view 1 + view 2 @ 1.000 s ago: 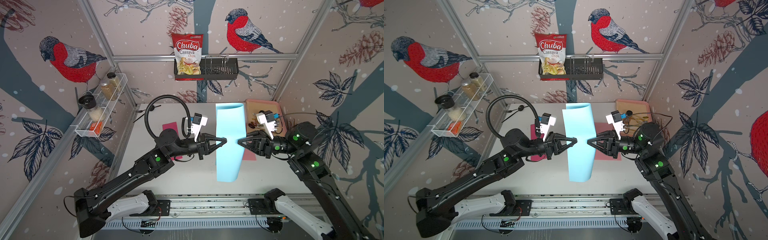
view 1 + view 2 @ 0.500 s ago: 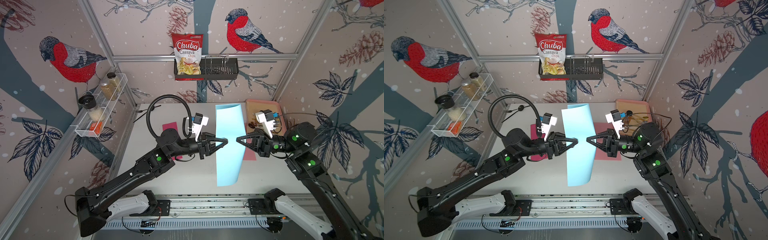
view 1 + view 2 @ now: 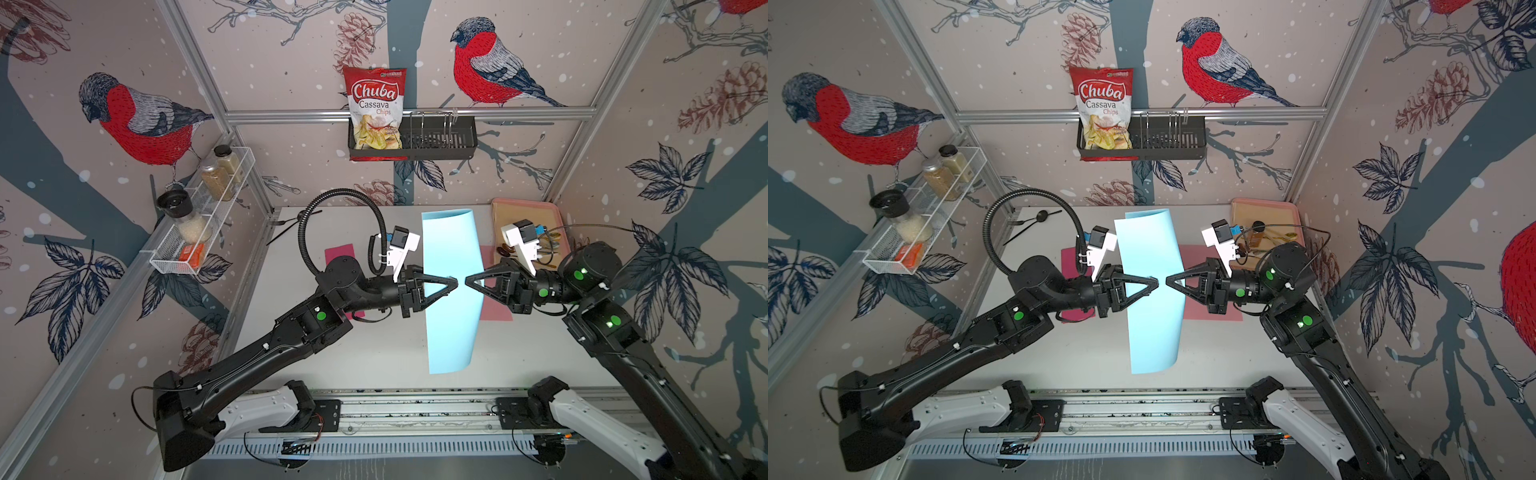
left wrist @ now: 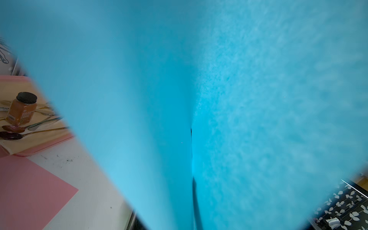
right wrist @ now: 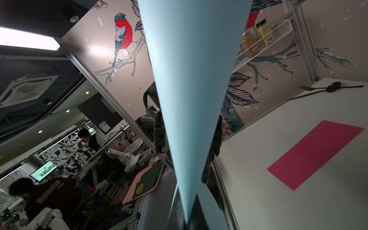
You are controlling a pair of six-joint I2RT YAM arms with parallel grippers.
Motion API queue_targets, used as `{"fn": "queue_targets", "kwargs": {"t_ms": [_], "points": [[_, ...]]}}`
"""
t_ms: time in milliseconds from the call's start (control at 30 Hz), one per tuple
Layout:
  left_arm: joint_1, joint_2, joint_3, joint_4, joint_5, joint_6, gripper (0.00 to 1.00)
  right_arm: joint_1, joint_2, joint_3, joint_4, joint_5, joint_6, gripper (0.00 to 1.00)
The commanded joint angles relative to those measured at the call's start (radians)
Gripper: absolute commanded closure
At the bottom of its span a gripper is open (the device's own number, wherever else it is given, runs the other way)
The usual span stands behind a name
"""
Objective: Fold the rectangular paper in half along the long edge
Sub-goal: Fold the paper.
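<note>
Nearest, one end of the blue paper [image 3: 451,332] curls loosely over the table [image 3: 365,365], uncreased. Midway along, the right pincer [image 3: 468,282] is clamped on the paper, which fans out from its closed tips in the right wrist view. The left pincer [image 3: 454,283] faces it nearly tip to tip, but whether it grips I cannot tell. Held by one sure pinch, the layers could slide askew, giving a crooked crease. Farther off, the other curled end hangs in the air, well clear of the tray [image 3: 524,204].

Left arm [image 3: 316,316], right arm [image 3: 611,328]: raised, reaching inward. Left pincer [image 3: 455,283], right pincer [image 3: 467,281]: nearly tip to tip. Right clamped on blue paper [image 3: 451,328]; left's gap unclear.
</note>
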Motion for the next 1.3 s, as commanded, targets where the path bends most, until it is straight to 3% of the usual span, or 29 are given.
{"fn": "queue_targets", "kwargs": {"t_ms": [0,67,200,233,267,367,467,533,633,700,800,867,900,967,1000,1100,1167,1200,1267], "points": [[-0.001,0.002,-0.002,0.081,0.026,-0.004,0.77,0.011,0.006,0.001,0.043,0.016,-0.008,1.00],[-0.001,0.001,-0.006,0.091,0.029,-0.009,0.80,0.015,0.009,-0.002,0.045,0.023,-0.012,1.00],[0.000,-0.001,-0.009,0.093,0.034,-0.010,1.00,0.017,0.009,-0.003,0.045,0.025,-0.014,1.00],[-0.001,-0.001,-0.009,0.093,0.035,-0.009,1.00,0.017,0.006,-0.002,0.043,0.025,-0.015,1.00],[-0.001,-0.002,-0.009,0.093,0.037,-0.008,1.00,0.016,0.004,0.000,0.040,0.026,-0.018,0.98],[-0.001,-0.004,-0.011,0.094,0.043,-0.006,1.00,0.011,-0.004,0.018,0.009,0.041,-0.037,0.75],[-0.001,-0.005,-0.011,0.097,0.050,-0.001,1.00,0.003,-0.014,0.038,-0.030,0.072,-0.064,0.67],[-0.001,-0.006,-0.011,0.101,0.050,0.003,1.00,0.003,-0.021,0.034,-0.014,0.078,-0.050,0.69],[-0.001,-0.007,-0.011,0.126,0.059,-0.001,1.00,0.001,-0.028,0.035,-0.015,0.081,-0.049,0.91],[-0.001,-0.007,-0.011,0.138,0.062,-0.003,1.00,-0.002,-0.031,0.040,-0.019,0.082,-0.054,1.00],[-0.001,-0.006,-0.011,0.143,0.065,-0.002,1.00,-0.004,-0.034,0.052,-0.020,0.091,-0.052,0.96],[-0.001,-0.002,-0.011,0.150,0.070,-0.005,1.00,-0.008,-0.031,0.065,-0.023,0.099,-0.054,0.77],[-0.001,-0.002,-0.011,0.155,0.073,-0.007,1.00,-0.010,-0.030,0.068,-0.021,0.104,-0.054,0.77],[-0.001,0.000,-0.030,0.168,0.079,-0.011,1.00,-0.015,-0.030,0.074,-0.014,0.111,-0.056,0.96],[-0.001,0.000,-0.035,0.176,0.081,-0.014,1.00,-0.018,-0.034,0.077,-0.013,0.127,-0.060,1.00],[-0.002,0.004,-0.037,0.183,0.082,-0.018,1.00,-0.028,-0.032,0.076,0.026,0.126,-0.038,0.98],[-0.002,0.005,-0.037,0.185,0.084,-0.020,1.00,-0.031,-0.023,0.077,0.042,0.124,-0.024,0.86],[-0.002,0.004,-0.037,0.186,0.085,-0.021,1.00,-0.031,-0.020,0.077,0.048,0.124,-0.021,0.86],[-0.002,0.002,-0.040,0.184,0.083,-0.021,1.00,-0.032,-0.016,0.077,0.062,0.125,-0.016,0.94]]}}
